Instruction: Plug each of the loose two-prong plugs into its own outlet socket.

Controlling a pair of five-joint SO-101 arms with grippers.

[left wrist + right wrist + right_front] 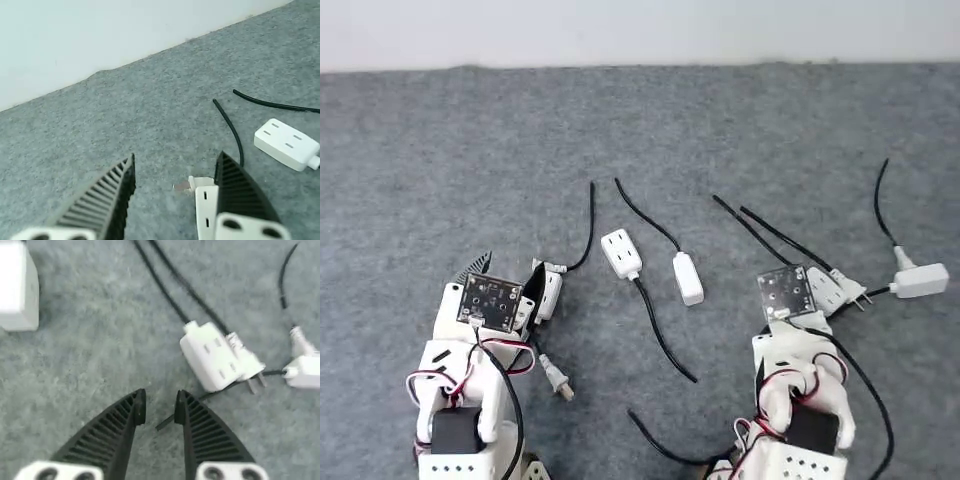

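Carpet, grey and rough, covers the desk [420, 150], where the left arm [470, 410] and right arm [805, 410] sit side by side.

The left tool [177, 160] is spread wide and grips nothing. A first socket [205, 207] lies against the inner face of one of its fingers, long axis along that finger. The cord [232, 132] of a plug at its far end runs on ahead.

A second socket [620, 252] lies ahead of this tool, off toward the right arm. Its long axis is roughly in line with the tool, and its cord leaves the end nearer the arms. Just beyond it lies a third socket on its side, nearly parallel, with its cord leaving the far end; its slots are not clear. Behind the left tool, beside its arm, a small plug [560, 383] lies with prongs pointing back and toward the right arm.

The right tool [160, 407] is narrow, with nothing between its fingers. Just ahead of it lies a fourth socket [210, 360], touching a pronged plug [247, 367] alongside. Their long axes are parallel, the prongs aim back and outward, and both cords run forward. Farther out on that side lies an end plug [305, 372].
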